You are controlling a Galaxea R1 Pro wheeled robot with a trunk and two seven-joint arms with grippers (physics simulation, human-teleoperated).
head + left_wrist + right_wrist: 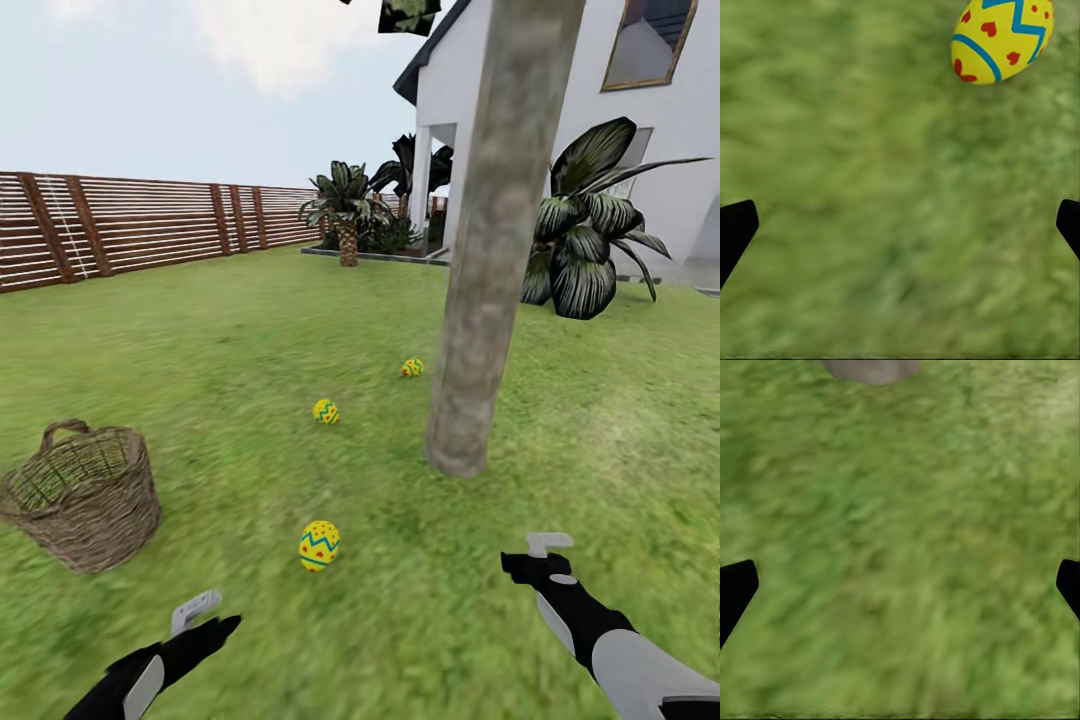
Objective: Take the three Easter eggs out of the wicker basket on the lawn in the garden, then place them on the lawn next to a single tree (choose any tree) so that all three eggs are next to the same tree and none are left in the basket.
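Observation:
Three yellow Easter eggs lie on the lawn (250, 330): one near me (319, 545), one farther off (326, 411), and one close to the tree trunk (412, 367). The tree (490, 260) rises just right of them, its base at the grass. The wicker basket (85, 495) stands at the left with no egg showing inside. My left gripper (205, 612) hangs open over grass, short of the near egg (1001, 39). My right gripper (545, 555) is open too, over bare grass in front of the trunk base (870, 369).
A slatted wooden fence (130, 225) bounds the lawn at the back left. A white house (650, 130) stands at the right, with palm-like plants (585, 235) along its wall and another (345, 210) by the far corner.

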